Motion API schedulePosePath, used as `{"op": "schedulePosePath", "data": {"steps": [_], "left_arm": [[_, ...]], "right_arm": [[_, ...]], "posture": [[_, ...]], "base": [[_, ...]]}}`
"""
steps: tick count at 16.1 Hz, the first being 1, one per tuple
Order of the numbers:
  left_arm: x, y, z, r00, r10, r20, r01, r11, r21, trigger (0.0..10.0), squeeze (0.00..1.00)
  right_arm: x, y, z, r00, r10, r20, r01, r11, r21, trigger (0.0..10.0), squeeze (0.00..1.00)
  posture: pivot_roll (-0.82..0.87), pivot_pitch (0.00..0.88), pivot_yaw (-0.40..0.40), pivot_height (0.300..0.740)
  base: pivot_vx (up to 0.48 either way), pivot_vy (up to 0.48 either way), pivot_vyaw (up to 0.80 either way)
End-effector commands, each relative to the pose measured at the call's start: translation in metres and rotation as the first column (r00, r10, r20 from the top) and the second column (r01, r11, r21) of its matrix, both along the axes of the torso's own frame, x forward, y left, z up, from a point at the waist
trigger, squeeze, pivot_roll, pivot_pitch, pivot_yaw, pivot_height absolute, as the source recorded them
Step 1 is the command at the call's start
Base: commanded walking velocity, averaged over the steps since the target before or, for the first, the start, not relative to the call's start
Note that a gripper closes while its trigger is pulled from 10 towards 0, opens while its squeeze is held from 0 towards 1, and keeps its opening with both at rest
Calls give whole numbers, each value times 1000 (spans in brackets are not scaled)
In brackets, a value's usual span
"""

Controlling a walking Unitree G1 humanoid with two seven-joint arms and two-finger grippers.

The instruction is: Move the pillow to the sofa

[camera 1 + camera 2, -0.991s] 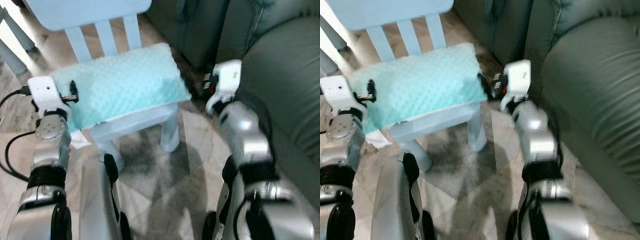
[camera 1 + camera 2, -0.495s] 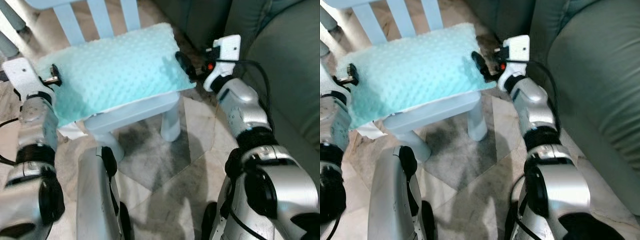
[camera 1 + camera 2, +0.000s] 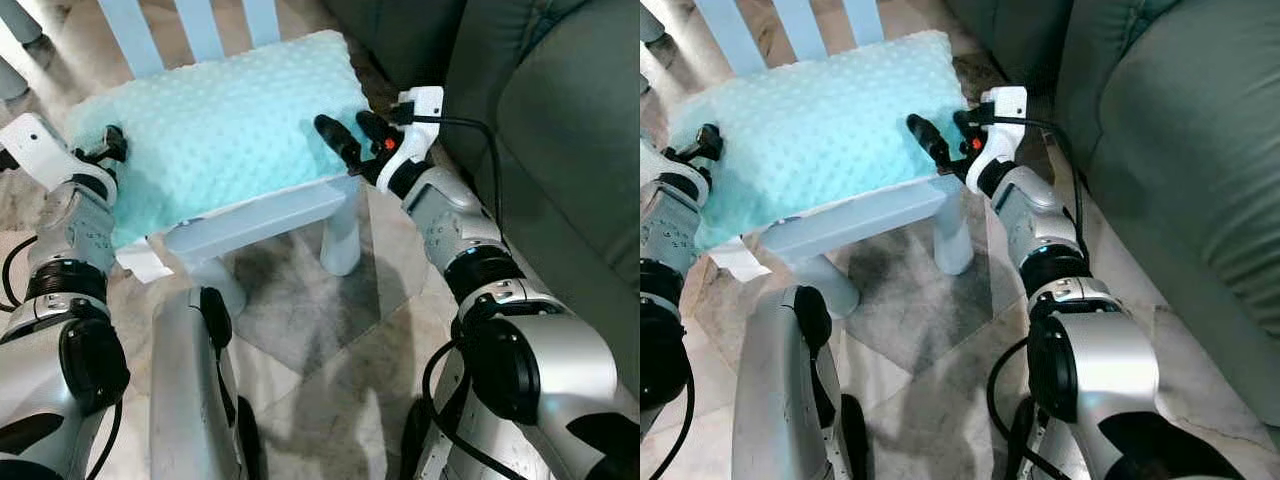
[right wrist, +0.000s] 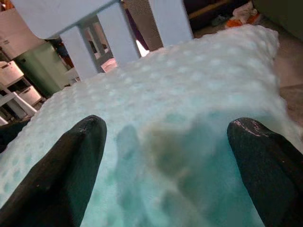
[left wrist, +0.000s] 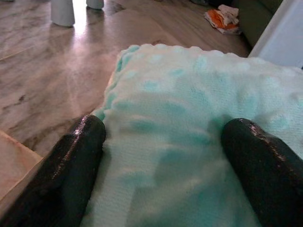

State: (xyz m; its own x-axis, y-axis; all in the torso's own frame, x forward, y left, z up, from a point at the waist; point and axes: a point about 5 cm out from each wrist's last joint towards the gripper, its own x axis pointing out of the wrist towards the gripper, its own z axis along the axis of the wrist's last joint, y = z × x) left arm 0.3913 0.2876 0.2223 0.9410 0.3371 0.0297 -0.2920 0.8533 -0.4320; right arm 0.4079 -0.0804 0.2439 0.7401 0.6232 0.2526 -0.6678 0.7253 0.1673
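A mint-green dotted pillow [image 3: 215, 125] lies on the seat of a small light-blue chair [image 3: 262, 213]. My left gripper [image 3: 108, 146] is at the pillow's left end. In the left wrist view its two black fingers [image 5: 71, 161] stand wide apart with the pillow's edge [image 5: 189, 118] between them. My right gripper [image 3: 353, 134] is open at the pillow's right end, its fingers [image 4: 71, 156] spread over the fabric [image 4: 189, 94]. The dark green sofa [image 3: 560, 120] stands just right of the chair.
The chair's slatted back [image 3: 200, 25] rises behind the pillow. A white scrap [image 3: 140, 262] lies by the chair's front left leg. My own leg [image 3: 190, 400] stands on the marble floor [image 3: 330, 330]. An orange cloth [image 5: 222, 16] lies on the floor farther off.
Both grippers have closed in on the pillow's two ends, and the right fingers now reach over its right edge. The head camera has also shifted closer to the chair.
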Motion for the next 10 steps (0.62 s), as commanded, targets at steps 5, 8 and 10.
{"op": "schedulePosePath", "data": {"steps": [5,8,10], "left_arm": [[2,-6,-8,995,-93,-39,92,995,-35,10000,0],[6,-15,-5,986,-162,-36,161,987,-26,10000,0],[5,-12,-2,988,-148,-34,148,989,15,10000,0]], "right_arm": [[2,7,23,997,24,74,-24,1000,-12,10000,0],[3,11,17,997,-17,74,25,994,-103,10000,0],[4,10,18,985,-93,144,122,971,-207,10000,0]], "posture": [[38,335,43,322],[55,338,40,322],[67,341,37,322]], "base": [[0,0,0],[0,0,0],[0,0,0]]}}
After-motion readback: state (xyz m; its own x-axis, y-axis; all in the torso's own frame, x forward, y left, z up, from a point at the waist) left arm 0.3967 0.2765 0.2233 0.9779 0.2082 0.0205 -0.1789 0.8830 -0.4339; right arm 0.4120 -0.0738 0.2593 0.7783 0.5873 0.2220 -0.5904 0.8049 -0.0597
